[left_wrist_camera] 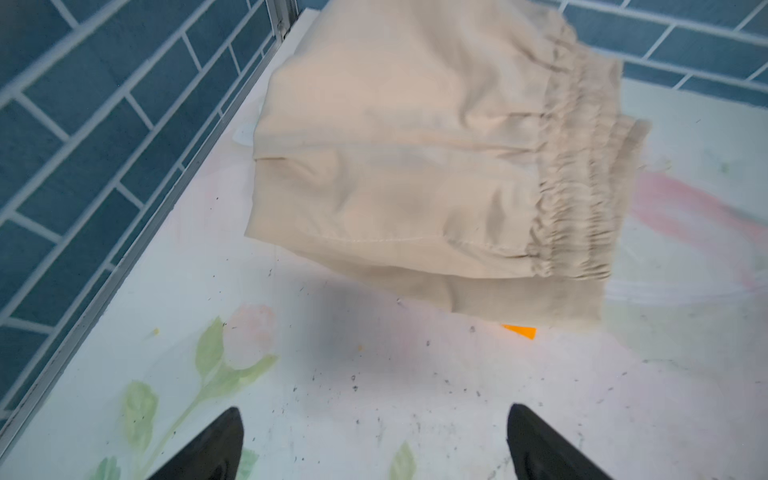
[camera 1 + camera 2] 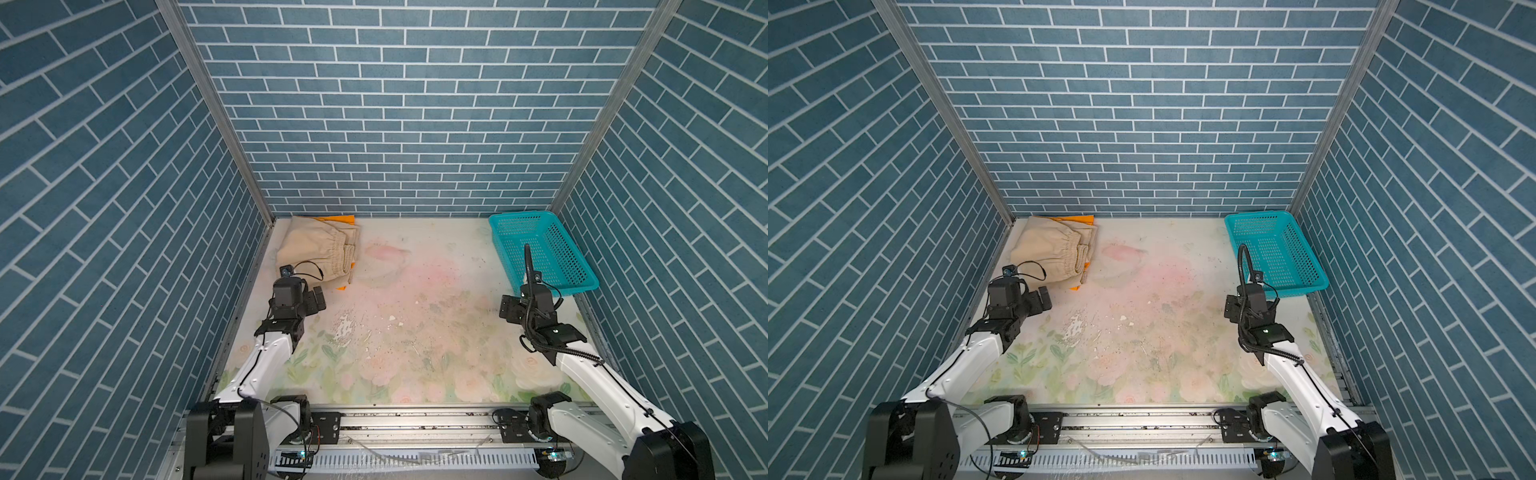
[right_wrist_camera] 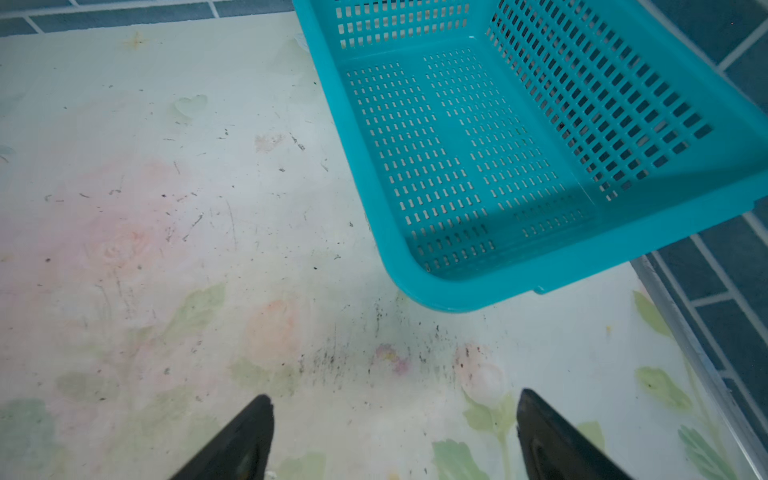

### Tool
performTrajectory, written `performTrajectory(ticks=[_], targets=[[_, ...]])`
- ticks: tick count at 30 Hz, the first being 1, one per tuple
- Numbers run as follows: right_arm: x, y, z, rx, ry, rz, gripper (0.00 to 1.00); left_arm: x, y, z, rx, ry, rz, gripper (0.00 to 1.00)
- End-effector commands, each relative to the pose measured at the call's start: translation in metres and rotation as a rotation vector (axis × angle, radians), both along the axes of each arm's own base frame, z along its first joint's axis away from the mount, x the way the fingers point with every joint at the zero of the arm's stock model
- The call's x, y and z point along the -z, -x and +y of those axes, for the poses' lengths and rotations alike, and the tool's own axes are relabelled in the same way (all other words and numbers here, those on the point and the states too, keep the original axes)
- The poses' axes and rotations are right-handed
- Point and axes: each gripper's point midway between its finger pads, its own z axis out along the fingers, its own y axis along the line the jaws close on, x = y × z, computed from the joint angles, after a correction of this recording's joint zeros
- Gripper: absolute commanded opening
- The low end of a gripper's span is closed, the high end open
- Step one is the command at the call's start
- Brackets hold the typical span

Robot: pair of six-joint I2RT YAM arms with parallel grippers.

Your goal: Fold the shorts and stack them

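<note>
The beige shorts (image 2: 316, 249) (image 2: 1050, 249) lie folded in the back left corner, gathered waistband toward the middle of the table. They rest on the orange shorts (image 2: 337, 218) (image 2: 1080, 218), of which only edges and a corner (image 1: 519, 331) show. My left gripper (image 2: 319, 297) (image 1: 375, 409) hovers just in front of the stack, open, with only bare table between its fingers. My right gripper (image 2: 509, 309) (image 3: 395, 395) is open too, with nothing in it, over the table in front of the basket.
A teal perforated basket (image 2: 519, 215) (image 3: 457, 299) stands at the back right, nothing inside it. The floral table (image 2: 415, 311) is walled in by blue brick panels on three sides, with metal rails along its left and right edges.
</note>
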Motion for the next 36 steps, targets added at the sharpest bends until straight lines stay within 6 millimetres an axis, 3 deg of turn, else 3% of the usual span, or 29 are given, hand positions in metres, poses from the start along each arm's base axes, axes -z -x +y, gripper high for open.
performTrajectory(ticks=[1,5,10,16,19,23,25,26,36], targets=[[-0.021,-0.022,-0.007,-0.035,0.056,-0.139,0.93,-0.012,-0.018,0.002,0.032,-0.071,-0.12,1.0],[-0.014,-0.034,-0.019,-0.061,0.033,-0.164,0.93,-0.006,-0.024,-0.006,0.098,-0.082,-0.168,1.0],[0.019,-0.042,-0.035,-0.065,-0.034,-0.178,0.94,-0.005,-0.028,-0.014,0.157,-0.107,-0.232,1.0],[0.009,-0.071,-0.024,-0.153,-0.074,-0.287,0.93,-0.012,-0.04,-0.018,0.178,-0.106,-0.304,1.0],[0.012,-0.084,-0.023,-0.169,-0.062,-0.26,0.92,-0.011,-0.049,-0.021,0.206,-0.109,-0.288,1.0],[0.016,-0.086,-0.027,-0.173,-0.026,-0.322,0.93,-0.008,-0.056,-0.021,0.216,-0.144,-0.333,1.0],[0.028,-0.085,-0.027,-0.176,-0.028,-0.363,0.94,0.01,-0.061,-0.026,0.251,-0.137,-0.33,1.0],[0.025,-0.083,-0.026,-0.18,-0.028,-0.387,0.96,0.016,-0.062,-0.029,0.274,-0.132,-0.298,1.0],[0.034,-0.094,-0.03,-0.159,-0.03,-0.288,0.99,0.013,-0.063,-0.028,0.26,-0.143,-0.302,1.0]])
